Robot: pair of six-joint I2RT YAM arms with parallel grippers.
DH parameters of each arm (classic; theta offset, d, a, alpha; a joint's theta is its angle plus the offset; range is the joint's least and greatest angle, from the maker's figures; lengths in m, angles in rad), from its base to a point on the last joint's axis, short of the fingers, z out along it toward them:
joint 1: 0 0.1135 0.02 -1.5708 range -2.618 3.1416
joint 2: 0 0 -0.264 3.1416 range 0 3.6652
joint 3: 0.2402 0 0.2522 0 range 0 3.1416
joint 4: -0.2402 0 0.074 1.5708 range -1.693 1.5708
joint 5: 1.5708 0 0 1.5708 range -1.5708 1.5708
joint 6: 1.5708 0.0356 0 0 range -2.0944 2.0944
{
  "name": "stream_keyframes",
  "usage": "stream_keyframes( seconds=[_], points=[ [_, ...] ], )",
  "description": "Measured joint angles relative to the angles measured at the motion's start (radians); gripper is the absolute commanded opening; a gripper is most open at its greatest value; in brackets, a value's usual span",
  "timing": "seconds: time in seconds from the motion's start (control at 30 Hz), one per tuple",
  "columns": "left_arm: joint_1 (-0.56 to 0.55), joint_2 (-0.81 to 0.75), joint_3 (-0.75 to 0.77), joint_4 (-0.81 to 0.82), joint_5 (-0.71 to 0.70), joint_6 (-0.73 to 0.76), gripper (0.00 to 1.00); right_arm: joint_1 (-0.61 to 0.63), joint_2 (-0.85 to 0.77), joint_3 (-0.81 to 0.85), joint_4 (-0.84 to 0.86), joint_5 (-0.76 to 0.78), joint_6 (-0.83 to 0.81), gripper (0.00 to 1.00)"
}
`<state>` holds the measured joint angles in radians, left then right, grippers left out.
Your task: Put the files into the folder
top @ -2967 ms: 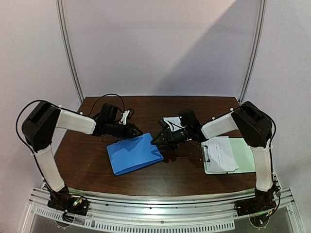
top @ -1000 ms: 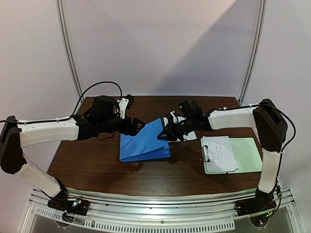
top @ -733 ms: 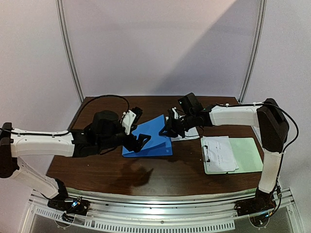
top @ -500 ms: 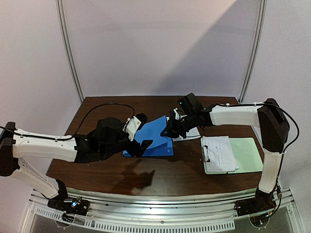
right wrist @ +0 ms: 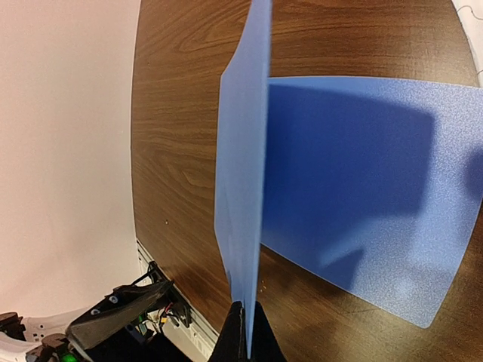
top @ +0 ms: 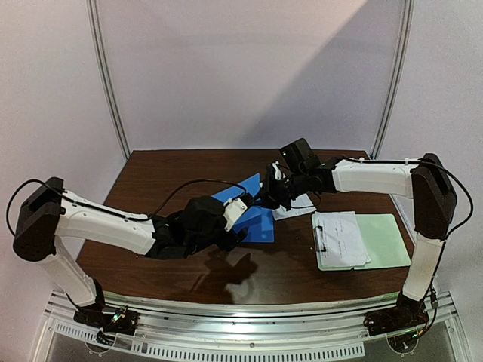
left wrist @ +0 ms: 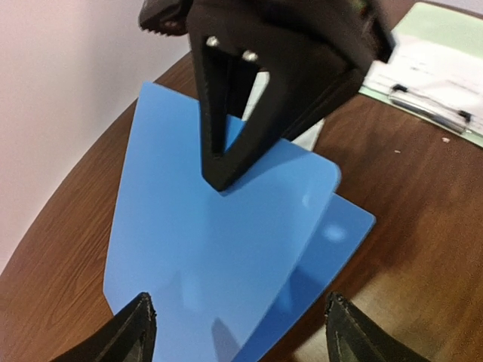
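Moved since three seconds back: left arm, its tool a little right and down the frame; the folder [top: 259,223], shifted right and up the worktop [top: 149,271], its cover lifted from flat to steeply raised.

**Folder.** Blue, hinged, centre of the top view. Back leaf flat on the worktop; front cover stands up off it. In the right wrist view the cover is seen edge-on, with the back leaf spread out to its right.

**Right tool** [top: 269,194]. Pressed together, pinching the cover's free edge. Arm stretched in from the right of the frame, wrist turned down over the folder's upper right. In the left wrist view it hangs as a dark wedge at the top edge of the cover.

**Left tool** [left wrist: 238,332]. Spread, holding nothing. Both fingertips sit at the bottom of the wrist view, either side of the folder's near end, aimed into it. Whether they touch it cannot be told. Arm low, elbow out to the left of the frame.

**Files** [top: 341,238]. White sheets on the green clipboard [top: 381,240], right of the frame, well apart from the folder. Not yet in.

**Meaning for the task.** Opening step looks nearly done; the left tool seems placed to steady the folder.
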<state>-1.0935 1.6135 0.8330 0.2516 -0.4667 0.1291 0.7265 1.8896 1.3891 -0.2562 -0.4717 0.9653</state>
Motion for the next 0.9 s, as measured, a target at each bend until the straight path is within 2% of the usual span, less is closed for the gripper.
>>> stream_keyframes(
  seconds=[0.1,0.2,0.37,0.47,0.53,0.63,0.9],
  points=[
    [-0.007,0.051,0.022,0.017,-0.054,0.014,0.67,0.000,-0.002,0.000,-0.008,0.000,0.000,0.00],
    [-0.017,0.093,0.038,0.032,-0.119,0.039,0.51,0.000,-0.002,0.000,-0.016,0.000,0.000,0.00],
    [-0.045,0.131,0.043,0.076,-0.211,0.090,0.35,0.002,-0.008,0.000,-0.024,0.007,0.000,0.00],
    [-0.061,0.142,0.044,0.104,-0.246,0.116,0.21,0.002,-0.026,-0.001,-0.029,0.014,0.003,0.01],
    [-0.071,0.145,0.045,0.117,-0.267,0.138,0.11,0.002,-0.043,-0.002,-0.028,0.016,0.006,0.10],
    [-0.085,0.149,0.051,0.135,-0.297,0.161,0.00,0.002,-0.067,-0.011,-0.020,0.017,0.017,0.18],
    [-0.108,0.154,0.056,0.148,-0.354,0.174,0.00,0.002,-0.082,-0.052,-0.004,0.016,0.029,0.51]
  ],
)
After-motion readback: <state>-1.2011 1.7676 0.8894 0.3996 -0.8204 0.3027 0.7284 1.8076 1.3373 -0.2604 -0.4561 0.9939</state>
